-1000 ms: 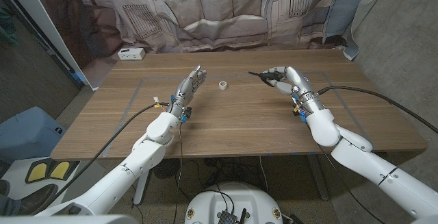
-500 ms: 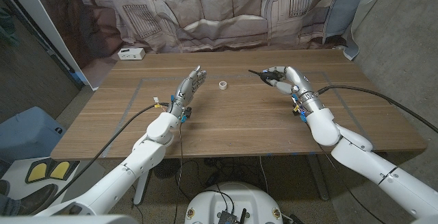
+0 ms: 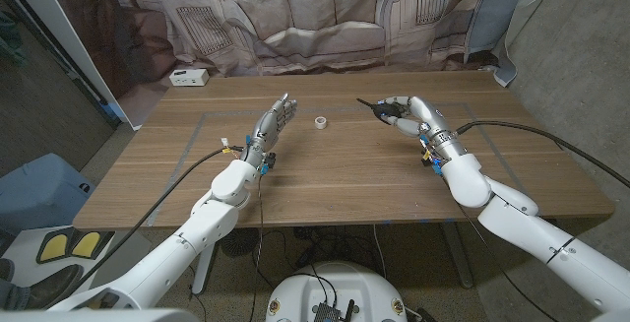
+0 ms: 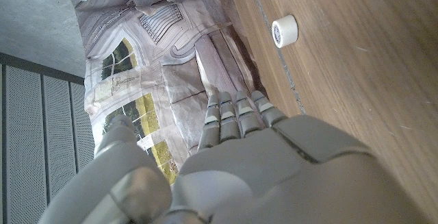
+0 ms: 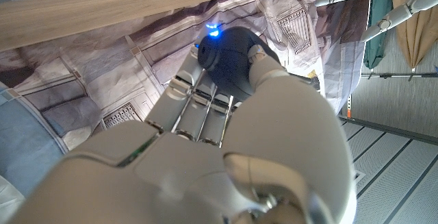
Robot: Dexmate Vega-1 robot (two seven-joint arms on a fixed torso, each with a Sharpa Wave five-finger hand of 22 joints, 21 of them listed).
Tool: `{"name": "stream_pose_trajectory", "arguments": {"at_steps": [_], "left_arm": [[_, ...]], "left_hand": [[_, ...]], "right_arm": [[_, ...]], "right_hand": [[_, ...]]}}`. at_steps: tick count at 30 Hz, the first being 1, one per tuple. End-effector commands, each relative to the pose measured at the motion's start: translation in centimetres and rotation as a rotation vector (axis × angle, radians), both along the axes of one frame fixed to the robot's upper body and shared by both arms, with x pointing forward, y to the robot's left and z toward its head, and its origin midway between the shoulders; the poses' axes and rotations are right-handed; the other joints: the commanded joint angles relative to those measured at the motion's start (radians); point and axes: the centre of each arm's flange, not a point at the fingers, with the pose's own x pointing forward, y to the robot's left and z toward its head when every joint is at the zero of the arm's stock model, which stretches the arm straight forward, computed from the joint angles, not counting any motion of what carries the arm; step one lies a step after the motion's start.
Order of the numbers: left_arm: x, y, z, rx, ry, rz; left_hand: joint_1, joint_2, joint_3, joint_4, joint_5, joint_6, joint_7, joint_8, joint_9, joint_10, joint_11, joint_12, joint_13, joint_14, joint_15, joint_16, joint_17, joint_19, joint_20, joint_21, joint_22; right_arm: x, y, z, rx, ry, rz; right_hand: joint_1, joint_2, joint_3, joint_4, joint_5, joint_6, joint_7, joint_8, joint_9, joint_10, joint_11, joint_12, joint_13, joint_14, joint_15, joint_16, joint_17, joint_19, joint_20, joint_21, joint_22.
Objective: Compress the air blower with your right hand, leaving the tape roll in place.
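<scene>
Black rubber bulb of the air blower (image 5: 229, 59) wrapped in the right hand (image 3: 411, 113), fingers curled round it and thumb pressed against its side, nozzle pointing toward the desk's middle, held well above the wooden desk (image 3: 345, 179) on its right side. Grasp step done by the look of it; squeeze itself in hand. Next: loosening the fingers on the bulb, no sideways travel. White tape roll (image 3: 321, 122) well apart, near the middle. Left hand (image 3: 273, 125) holding nothing, fingers straight and together.
</scene>
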Motion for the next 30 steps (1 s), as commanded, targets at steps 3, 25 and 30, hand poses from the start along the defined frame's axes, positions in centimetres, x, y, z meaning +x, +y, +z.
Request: {"name": "stream_pose_trajectory", "arguments": {"at_steps": [3, 25, 30], "left_arm": [[-0.03, 0.16, 0.08, 0.001, 0.001, 0.007], [-0.01, 0.44, -0.03, -0.005, 0.002, 0.008], [0.01, 0.53, -0.15, -0.006, 0.006, 0.010]], "left_hand": [[0.000, 0.011, 0.003, -0.002, 0.000, 0.007, -0.001, 0.007, 0.005, 0.007, 0.002, -0.001, 0.001, 0.009, 0.003, -0.003, 0.006, 0.005, 0.006, -0.005, 0.005], [0.000, 0.012, 0.004, -0.003, 0.000, 0.007, -0.001, 0.007, 0.005, 0.007, 0.004, -0.001, 0.001, 0.010, 0.001, -0.003, 0.006, 0.004, 0.007, -0.005, 0.005], [0.000, 0.012, 0.004, -0.004, 0.000, 0.007, -0.001, 0.007, 0.005, 0.006, 0.005, -0.002, 0.001, 0.009, 0.002, -0.003, 0.006, 0.004, 0.006, -0.005, 0.005]], "right_arm": [[0.23, 0.06, 0.02, -0.010, 0.010, 0.009], [0.14, 0.30, 0.18, -0.030, 0.012, 0.009], [0.15, 0.31, 0.11, -0.027, 0.011, 0.007]], "right_hand": [[-0.011, -0.003, -0.006, -0.001, 0.005, -0.009, -0.002, -0.002, 0.002, -0.008, 0.004, 0.000, 0.002, -0.011, -0.042, -0.002, 0.005, -0.005, 0.003, -0.001, 0.001], [-0.049, -0.025, -0.035, 0.008, -0.001, -0.033, 0.008, -0.007, 0.002, -0.038, 0.014, -0.002, 0.003, -0.042, -0.024, -0.013, 0.012, -0.025, 0.012, -0.007, -0.001], [-0.053, -0.028, -0.039, 0.007, -0.001, -0.042, 0.008, -0.009, 0.002, -0.045, 0.013, -0.003, 0.003, -0.049, -0.024, -0.015, 0.014, -0.031, 0.014, -0.009, -0.002]]}}
